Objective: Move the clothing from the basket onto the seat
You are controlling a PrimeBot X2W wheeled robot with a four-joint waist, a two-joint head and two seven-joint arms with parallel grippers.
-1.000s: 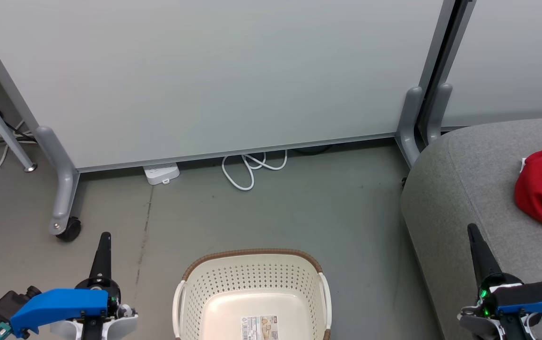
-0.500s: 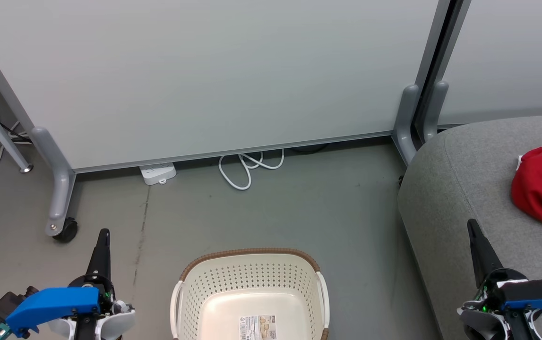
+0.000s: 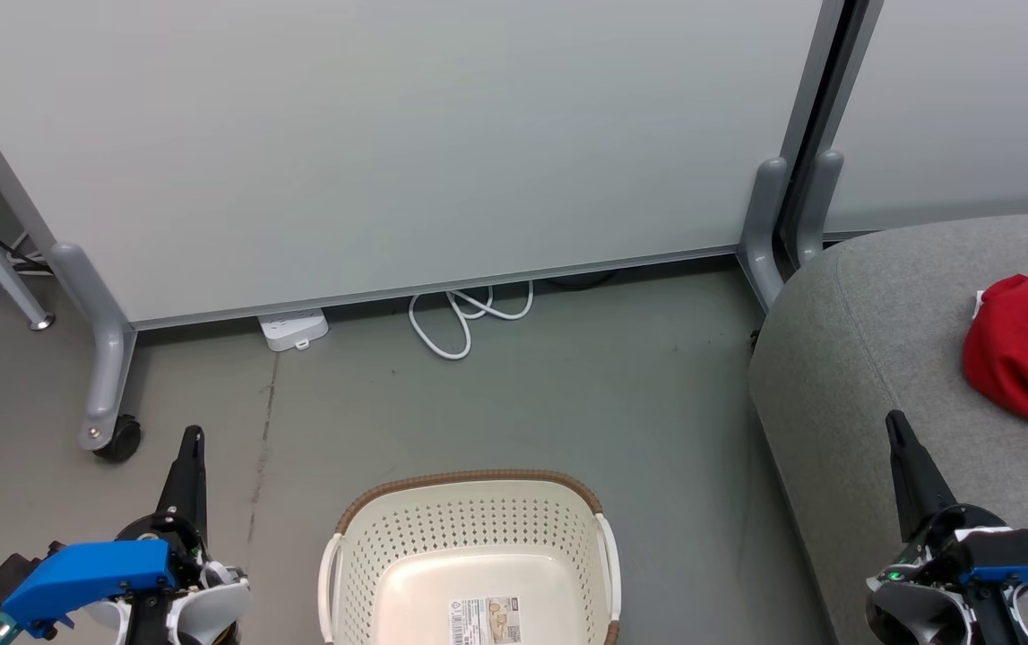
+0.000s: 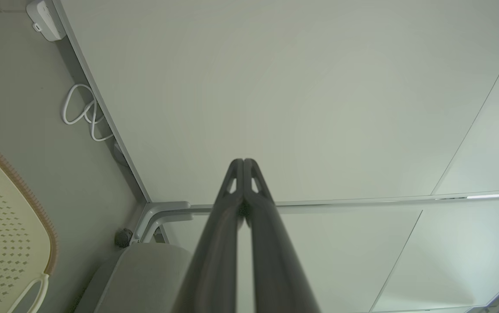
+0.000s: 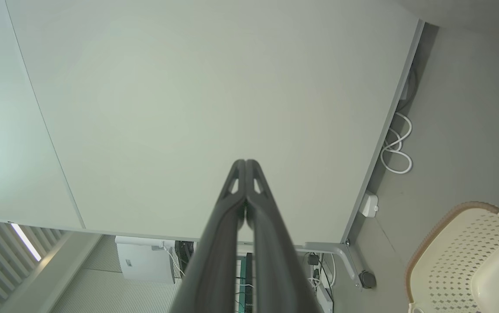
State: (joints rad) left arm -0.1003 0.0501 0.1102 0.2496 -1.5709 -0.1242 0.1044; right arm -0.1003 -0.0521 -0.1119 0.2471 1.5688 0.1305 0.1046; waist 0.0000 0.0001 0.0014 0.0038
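In the head view my left gripper (image 3: 192, 441) hangs over the floor (image 3: 567, 385) left of the basket (image 3: 469, 479), fingers pressed together and holding nothing. My right gripper (image 3: 896, 425), also pinched shut and empty, stands over the front of the seat (image 3: 872, 340). The clothing (image 3: 1020, 354) lies as a red heap on the seat at the frame's right edge. I cannot tell whether it is one garment or both. What I see of the basket's bottom is bare, but its near part is cut off, so I could call the job done too soon. A careless swing of my right arm could also catch the heap and drag it off the rounded cushion. The left wrist view looks past my closed fingers at a pale panel (image 4: 275, 87), with the basket's wall low at the left. The right wrist view shows the same panel and a white cable (image 5: 396, 152) looped on the smooth grey floor, a snag if I roll forward.
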